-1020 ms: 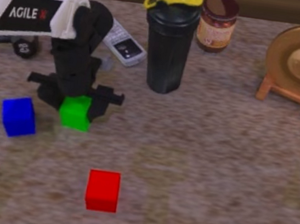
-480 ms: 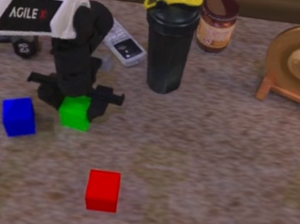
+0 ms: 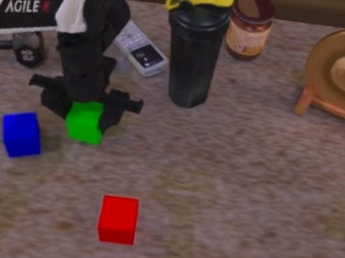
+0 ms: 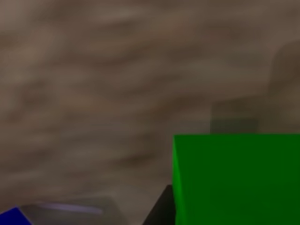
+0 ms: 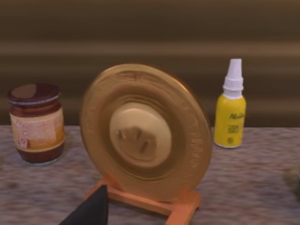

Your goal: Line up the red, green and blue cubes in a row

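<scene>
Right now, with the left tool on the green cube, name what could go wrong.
1. The left tool holds the green cube with much of it showing below the fingers, so it might slip during the carry.
2. The blue cube sits close beside; a swing toward it could knock it.
3. The red cube lies apart, so the row may end up uneven.

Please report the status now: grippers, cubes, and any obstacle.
Left gripper shut on green cube, left side of table. Right arm out of top view. Blue cube close beside; red cube apart, nearer front. Nothing between them.
</scene>
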`<move>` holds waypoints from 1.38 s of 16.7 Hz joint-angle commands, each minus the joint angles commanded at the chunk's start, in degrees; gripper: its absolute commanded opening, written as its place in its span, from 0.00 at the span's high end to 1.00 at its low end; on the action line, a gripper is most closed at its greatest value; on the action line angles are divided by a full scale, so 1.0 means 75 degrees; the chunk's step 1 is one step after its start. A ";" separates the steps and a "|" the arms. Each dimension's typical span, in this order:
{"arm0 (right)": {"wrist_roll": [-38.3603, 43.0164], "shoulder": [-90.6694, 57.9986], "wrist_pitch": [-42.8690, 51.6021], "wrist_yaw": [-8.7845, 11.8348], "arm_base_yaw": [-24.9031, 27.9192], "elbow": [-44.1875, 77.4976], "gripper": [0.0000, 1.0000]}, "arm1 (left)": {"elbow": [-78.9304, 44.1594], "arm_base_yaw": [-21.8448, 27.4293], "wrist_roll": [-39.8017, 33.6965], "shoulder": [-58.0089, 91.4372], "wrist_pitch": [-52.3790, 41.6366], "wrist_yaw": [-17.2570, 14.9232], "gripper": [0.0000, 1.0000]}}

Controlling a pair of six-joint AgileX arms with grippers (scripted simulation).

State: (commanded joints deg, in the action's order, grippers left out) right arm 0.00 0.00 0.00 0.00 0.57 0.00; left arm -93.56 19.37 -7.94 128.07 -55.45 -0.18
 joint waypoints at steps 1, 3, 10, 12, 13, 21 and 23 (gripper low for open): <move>0.0000 0.0000 0.0000 0.0000 0.0000 0.0000 0.00 | -0.0163 -0.0025 -0.0007 -0.0097 -0.0284 0.0001 1.00; 0.0000 0.0000 0.0000 0.0000 0.0000 0.0000 0.00 | -0.0492 -0.0062 -0.0006 -0.0299 -0.0848 0.0002 1.00; 0.0000 0.0000 0.0000 0.0000 0.0000 0.0000 0.00 | -0.0727 -0.0034 -0.0005 -0.0467 -0.1210 0.0005 1.00; 0.0000 0.0000 0.0000 0.0000 0.0000 0.0000 0.00 | -0.0687 0.0194 -0.0269 -0.0514 -0.1216 0.0005 1.00; 0.0000 0.0000 0.0000 0.0000 0.0000 0.0000 0.00 | -0.0640 0.0396 -0.0524 -0.0559 -0.1222 0.0005 1.00; 0.0000 0.0000 0.0000 0.0000 0.0000 0.0000 0.00 | 0.0148 0.2963 -0.4166 -0.1297 -0.1237 -0.0001 1.00; 0.0000 0.0000 0.0000 0.0000 0.0000 0.0000 0.00 | 0.0346 0.3546 -0.4927 -0.1509 -0.1212 -0.0002 1.00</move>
State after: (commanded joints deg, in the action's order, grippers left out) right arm 0.00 0.00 0.00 0.00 0.57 0.00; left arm -90.97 45.97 -44.90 116.76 -64.54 -0.19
